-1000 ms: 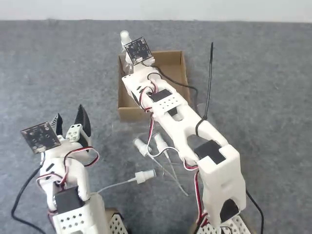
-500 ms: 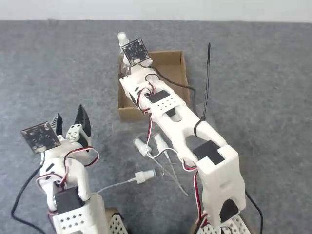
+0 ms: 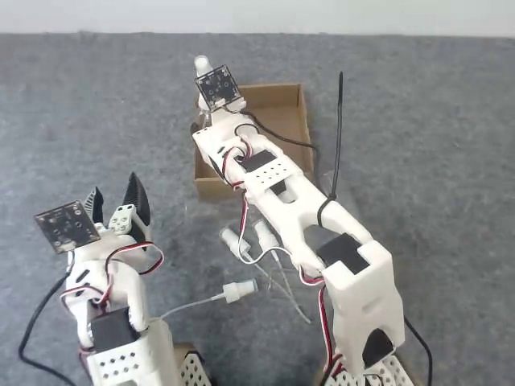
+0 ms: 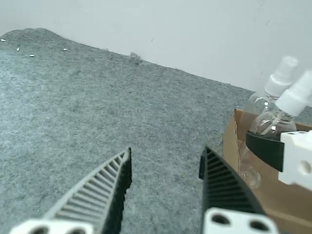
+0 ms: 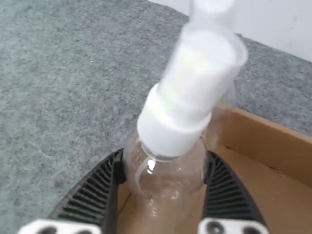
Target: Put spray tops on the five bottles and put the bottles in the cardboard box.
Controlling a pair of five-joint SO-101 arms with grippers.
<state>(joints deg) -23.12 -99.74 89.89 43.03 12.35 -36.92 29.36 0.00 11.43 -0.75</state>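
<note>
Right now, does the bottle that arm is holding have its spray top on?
On. A white spray top caps the clear bottle gripped by the right end effector.

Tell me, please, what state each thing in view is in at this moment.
Left gripper: open, empty.
Right gripper: shut on the held bottle.
Held bottle: spray top fitted, over the box's corner.
Other bottle: spray top fitted, upright.
Box: open on top.
Loose tops: three, lying on the carpet, unfitted.
</note>
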